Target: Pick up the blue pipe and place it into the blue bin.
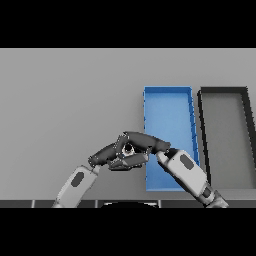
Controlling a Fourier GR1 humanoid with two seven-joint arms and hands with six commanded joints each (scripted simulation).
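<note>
— Grey table [65,100] fills the head view. What stands on it?

— A blue bin [168,107], long and shallow, right of centre, and just beside it on the right a black bin [226,135] with a grey floor. They sit near each other but apart.

— And the hands?

— Both meet at the blue bin's left wall, near its lower half. The left hand [107,155] reaches in from the lower left, fingers fairly straight. The right hand [145,141] comes from the lower right across the bin, fingers extended toward the left hand. The two overlap, so I cannot tell whether either clasps anything.

— The blue pipe?

— I cannot make it out; only a small pale round shape [128,148] shows between the hands.
</note>
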